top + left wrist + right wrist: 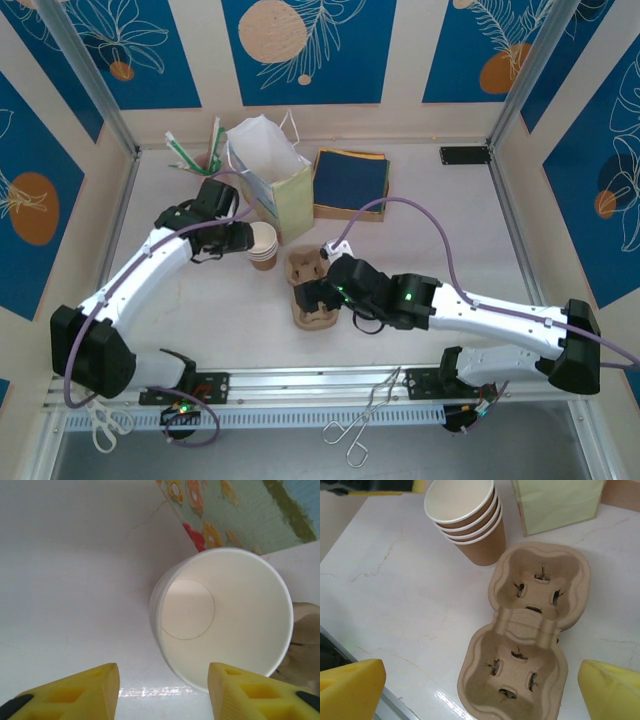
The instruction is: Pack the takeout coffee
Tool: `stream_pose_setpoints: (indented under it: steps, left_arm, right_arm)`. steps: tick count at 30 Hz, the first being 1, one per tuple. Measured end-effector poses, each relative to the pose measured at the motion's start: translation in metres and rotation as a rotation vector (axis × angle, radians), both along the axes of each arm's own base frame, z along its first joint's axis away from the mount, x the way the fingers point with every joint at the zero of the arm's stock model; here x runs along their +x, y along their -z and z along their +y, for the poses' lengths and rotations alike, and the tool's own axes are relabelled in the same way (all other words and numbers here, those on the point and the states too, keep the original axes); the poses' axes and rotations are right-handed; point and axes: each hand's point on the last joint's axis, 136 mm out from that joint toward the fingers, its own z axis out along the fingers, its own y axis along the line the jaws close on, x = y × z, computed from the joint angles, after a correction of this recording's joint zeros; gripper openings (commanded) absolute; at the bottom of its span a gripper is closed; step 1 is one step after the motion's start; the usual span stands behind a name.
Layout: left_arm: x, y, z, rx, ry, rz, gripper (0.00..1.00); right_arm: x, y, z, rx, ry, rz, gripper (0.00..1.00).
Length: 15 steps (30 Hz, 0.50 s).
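The takeout coffee is out of view; no lidded cup shows. A stack of lidless brown paper cups (263,245) stands left of a moulded pulp cup carrier (308,290). My left gripper (243,240) sits right beside the stack. In the left wrist view the top cup (225,620) shows its white inside. Its near rim lies between the parted yellow fingers (80,692) of the left gripper (162,690), which is half open and closing. My right gripper (480,692) hangs wide open over the near well of the carrier (530,630), holding nothing. The cup stack (465,520) stands beyond it.
A pale green paper bag (272,178) stands upright behind the cups. A dark blue napkin stack in a shallow box (350,182) lies to the bag's right. Green-wrapped sticks (190,155) lie at the back left. Metal tongs (365,415) and white scissors (105,425) rest by the front rail.
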Motion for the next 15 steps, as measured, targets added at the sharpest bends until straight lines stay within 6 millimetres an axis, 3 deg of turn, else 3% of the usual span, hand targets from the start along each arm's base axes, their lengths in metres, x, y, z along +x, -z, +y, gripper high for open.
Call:
stream_pose_setpoints:
  steps: [15]
  left_arm:
    - [0.013,0.025,-0.004,0.045,0.014,0.069,0.23]
  right_arm:
    - [0.003,0.007,-0.002,-0.042,0.027,-0.011,0.99]
